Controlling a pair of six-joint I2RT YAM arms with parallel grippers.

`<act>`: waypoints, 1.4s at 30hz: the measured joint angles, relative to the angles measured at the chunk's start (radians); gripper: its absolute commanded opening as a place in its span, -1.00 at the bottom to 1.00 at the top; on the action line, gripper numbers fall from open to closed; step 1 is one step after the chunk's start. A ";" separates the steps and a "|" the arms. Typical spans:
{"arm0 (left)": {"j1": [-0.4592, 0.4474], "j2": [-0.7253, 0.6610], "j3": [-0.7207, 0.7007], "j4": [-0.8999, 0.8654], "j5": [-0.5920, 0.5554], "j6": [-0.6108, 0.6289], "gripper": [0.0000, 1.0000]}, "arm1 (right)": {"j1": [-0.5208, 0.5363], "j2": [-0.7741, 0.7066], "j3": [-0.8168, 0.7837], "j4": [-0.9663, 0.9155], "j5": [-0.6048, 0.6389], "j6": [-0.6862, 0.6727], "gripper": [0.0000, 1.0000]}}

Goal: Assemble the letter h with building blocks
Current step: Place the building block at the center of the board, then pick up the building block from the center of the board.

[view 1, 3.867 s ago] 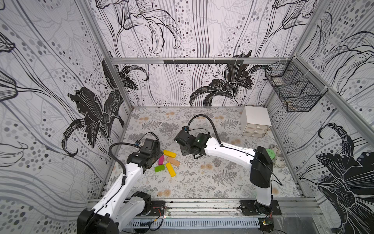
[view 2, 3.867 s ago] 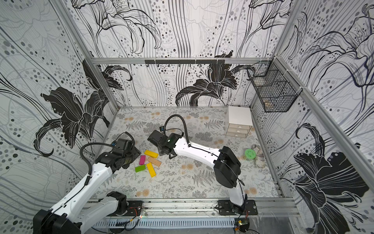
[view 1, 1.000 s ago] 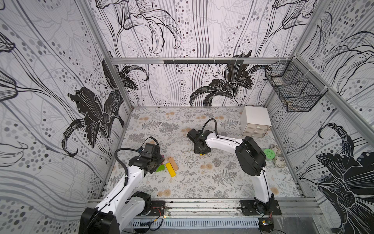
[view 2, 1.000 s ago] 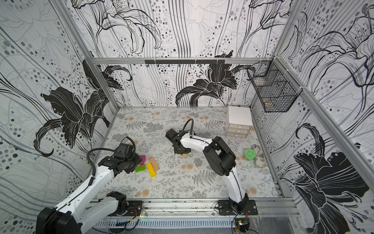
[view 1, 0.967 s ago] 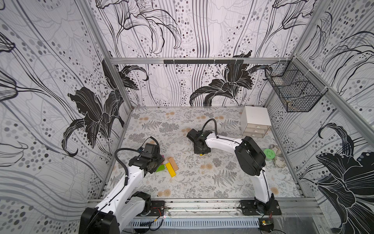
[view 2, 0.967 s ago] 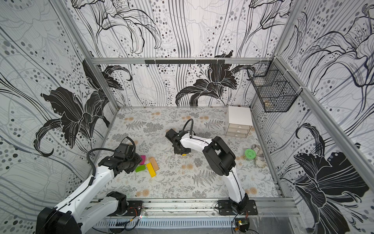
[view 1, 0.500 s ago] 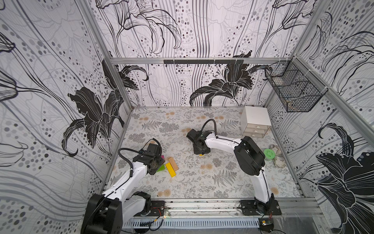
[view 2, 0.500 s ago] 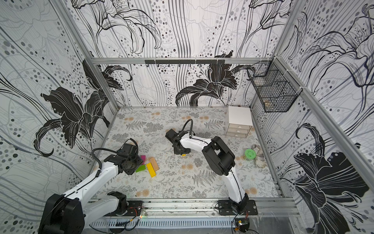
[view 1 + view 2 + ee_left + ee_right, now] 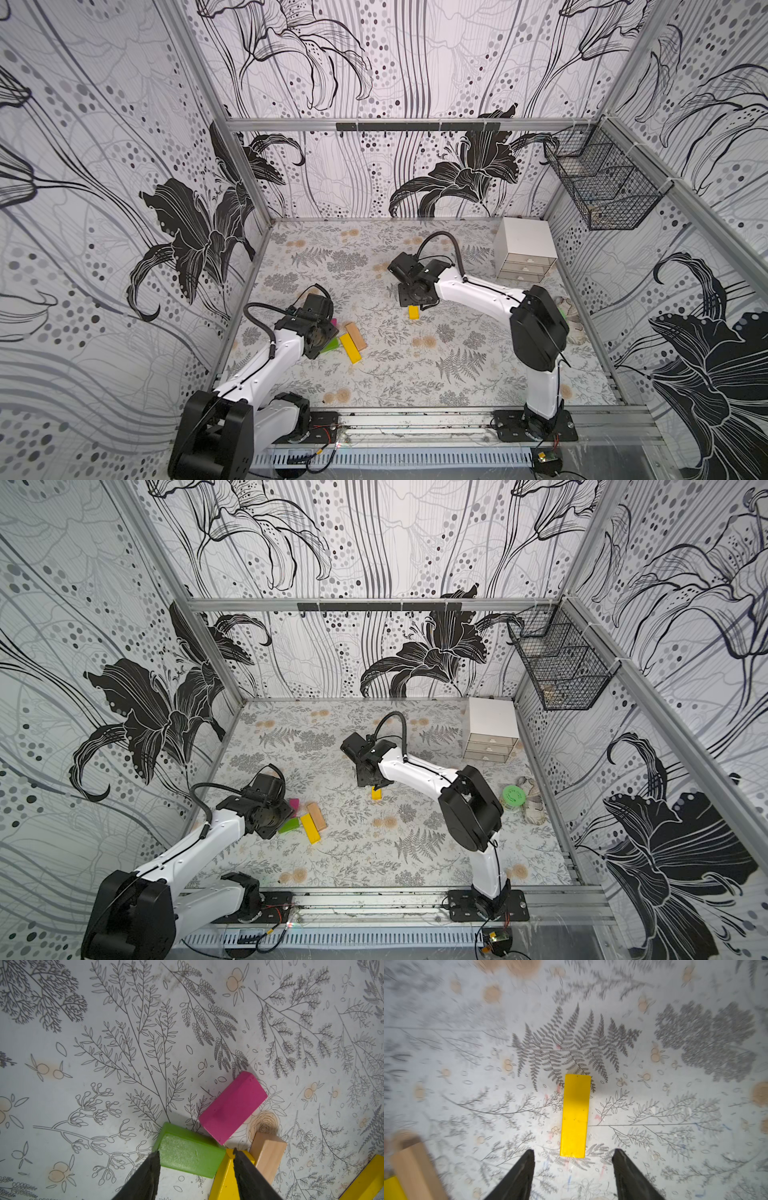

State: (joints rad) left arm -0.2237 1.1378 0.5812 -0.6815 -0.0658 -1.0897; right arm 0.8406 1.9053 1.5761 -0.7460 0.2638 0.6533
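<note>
Lily-print walls closed in a fern-print mat (image 9: 415,374). A wire basket (image 9: 602,183) hung on the wall at the upper right of both top views. Something dim lay in it, too small to name. Below it a white chest (image 9: 524,249) stood in the mat's far right corner with all three drawers shut, so its contents were hidden. The left gripper (image 9: 195,1152) hung low over a crowd of blocks left of centre in the lower half of the top views. Its fingers (image 9: 145,1174) were part open and, as far as I could see, gripped nothing. One tip sat at a corner of the green block (image 9: 187,1155) and the other over a yellow block (image 9: 223,1178). The right gripper (image 9: 573,1150), near mid-mat, stood open and empty, with the second yellow block (image 9: 575,1115) flat on the mat just ahead of its tips and well apart from the crowd. No letter h was formed yet. Green, yellow, the magenta block (image 9: 232,1107) and the wood block (image 9: 268,1153) lay at odd angles, corners touching or nearly so. That crowding was the likely trouble: closing from there, the tip over the yellow could land on it instead of beside the green. That might pinch both, or shove the magenta just beside the green's corner. The second yellow, lying alone, might also end up out of line with the stem.
</note>
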 measured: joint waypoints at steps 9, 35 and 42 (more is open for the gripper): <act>0.000 0.256 0.215 0.017 -0.034 0.071 0.31 | 0.070 -0.217 -0.147 0.031 -0.006 0.004 0.21; -0.001 0.448 0.259 0.016 -0.017 0.190 -0.02 | 0.074 -0.353 -0.237 0.029 0.053 0.060 0.16; -0.001 0.460 0.269 0.014 -0.019 0.207 -0.37 | 0.074 -0.362 -0.246 0.030 0.059 0.066 0.16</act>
State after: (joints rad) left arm -0.2245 1.5974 0.8501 -0.6670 -0.0845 -0.8829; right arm 0.9142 1.5433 1.3300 -0.7162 0.3229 0.7189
